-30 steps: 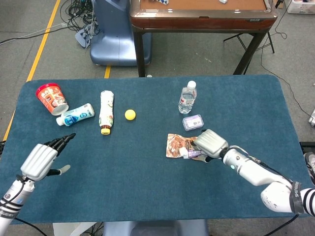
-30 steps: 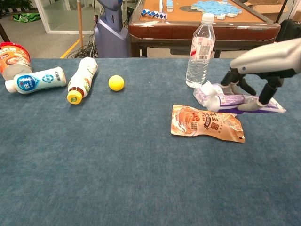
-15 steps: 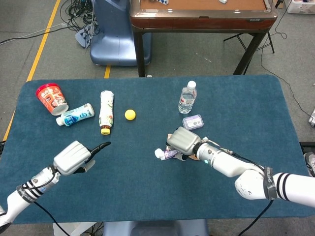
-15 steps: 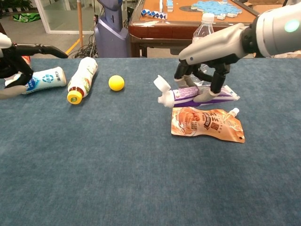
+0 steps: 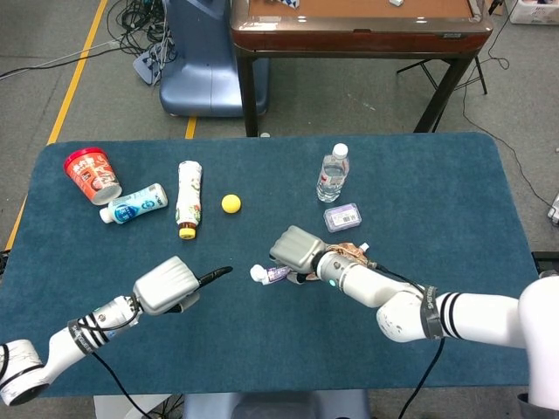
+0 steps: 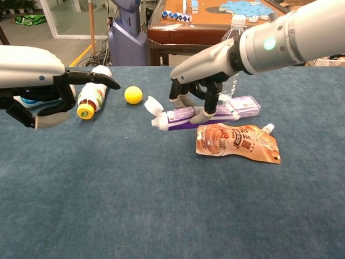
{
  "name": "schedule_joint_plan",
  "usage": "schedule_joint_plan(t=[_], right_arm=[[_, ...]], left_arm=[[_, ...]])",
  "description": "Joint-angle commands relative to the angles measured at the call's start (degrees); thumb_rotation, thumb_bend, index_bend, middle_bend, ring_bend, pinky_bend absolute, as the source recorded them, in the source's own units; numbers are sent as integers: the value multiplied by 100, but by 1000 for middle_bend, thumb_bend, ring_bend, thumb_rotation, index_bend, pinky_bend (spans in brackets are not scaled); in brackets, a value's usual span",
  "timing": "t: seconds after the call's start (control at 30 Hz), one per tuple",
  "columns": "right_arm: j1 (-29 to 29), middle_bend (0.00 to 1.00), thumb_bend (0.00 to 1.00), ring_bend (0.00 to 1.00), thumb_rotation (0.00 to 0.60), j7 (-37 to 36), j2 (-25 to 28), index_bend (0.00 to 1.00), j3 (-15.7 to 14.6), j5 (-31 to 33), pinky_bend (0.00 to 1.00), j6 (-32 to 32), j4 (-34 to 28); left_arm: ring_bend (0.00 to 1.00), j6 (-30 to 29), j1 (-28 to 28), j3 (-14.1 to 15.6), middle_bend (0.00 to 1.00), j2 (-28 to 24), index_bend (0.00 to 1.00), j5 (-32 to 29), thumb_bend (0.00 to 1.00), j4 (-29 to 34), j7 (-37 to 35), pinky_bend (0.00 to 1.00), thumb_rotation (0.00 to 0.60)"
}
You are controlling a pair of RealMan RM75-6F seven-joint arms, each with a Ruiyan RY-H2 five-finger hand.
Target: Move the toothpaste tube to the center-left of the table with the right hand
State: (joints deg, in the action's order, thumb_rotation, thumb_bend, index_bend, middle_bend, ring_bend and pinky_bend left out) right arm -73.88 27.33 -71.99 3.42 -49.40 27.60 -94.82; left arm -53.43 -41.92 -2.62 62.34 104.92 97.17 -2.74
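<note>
Robot lab or test hall.
Concrete floor with yellow tape [image 5: 77, 72], loose cables [image 5: 140, 17], game table [image 5: 358, 22] behind.

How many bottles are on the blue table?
3. A clear water bottle stands at the back, right of centre. Two lie on their sides at back left: a white-and-blue bottle beside the red cup, and a yellow-capped bottle.
</note>
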Motion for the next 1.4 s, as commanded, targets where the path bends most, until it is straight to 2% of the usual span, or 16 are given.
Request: schedule_joint_plan(t=[0.03,0.27,0.63,1.03,1.4], right_arm=[[-163,805,740,687,600,73,-136,907,-103,184,375,87,52],[-475,806,740,693,600,248,-358,910,-352,534,375,255,95],[-669,809,740,701,600,234,-538,914,-480,736,375,490,95],[-531,830,741,724,600,-52,-522,947,-418,404,393,690,56],[-278,849,754,741,600,-313,-464,972,-378,19,398,806,62]], left_arm=[[888,136,-111,-6,781,86,32,-84,493,42,99,959,600],[888,388,-288,59,797,213,32,-260,493,84,281,959,600],[889,579,-490,133,799,359,32,-432,493,130,450,959,600],[891,547,-538,266,805,430,32,-560,493,48,458,959,600],[885,216,-278,536,801,337,26,-567,493,4,436,959,600]])
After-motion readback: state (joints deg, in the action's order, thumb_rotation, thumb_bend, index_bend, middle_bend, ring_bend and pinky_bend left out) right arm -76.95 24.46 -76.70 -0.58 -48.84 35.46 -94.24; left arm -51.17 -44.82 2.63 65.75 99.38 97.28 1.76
